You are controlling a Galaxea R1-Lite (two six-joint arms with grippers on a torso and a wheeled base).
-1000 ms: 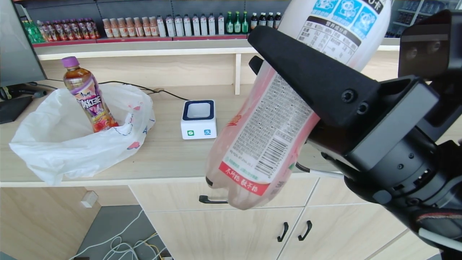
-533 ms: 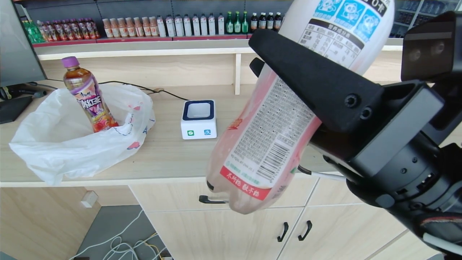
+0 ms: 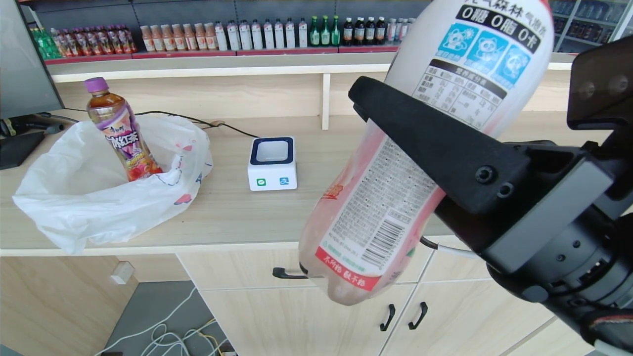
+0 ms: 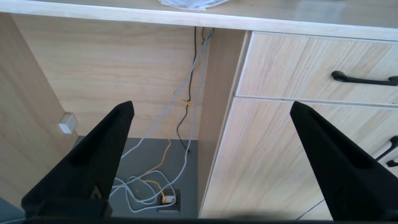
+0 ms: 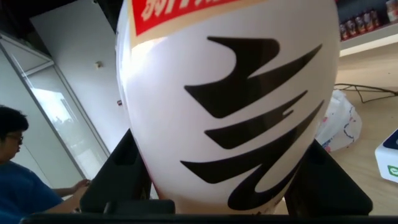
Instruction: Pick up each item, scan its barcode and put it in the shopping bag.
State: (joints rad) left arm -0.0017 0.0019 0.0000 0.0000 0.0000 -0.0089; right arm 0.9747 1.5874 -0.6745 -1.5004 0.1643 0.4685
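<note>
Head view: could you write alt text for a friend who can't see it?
The right end effector grips a large pink drink bottle, held tilted close to the camera with its barcode facing us. Behind it, on the wooden counter, sit a small white scanner and a white shopping bag holding a purple-capped tea bottle.

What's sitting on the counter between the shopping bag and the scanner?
Nothing: in the head view, only bare counter separates the shopping bag from the scanner.

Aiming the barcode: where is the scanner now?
Head view: the scanner sits on the counter, right of the shopping bag and left of the bottle in the right hand.
</note>
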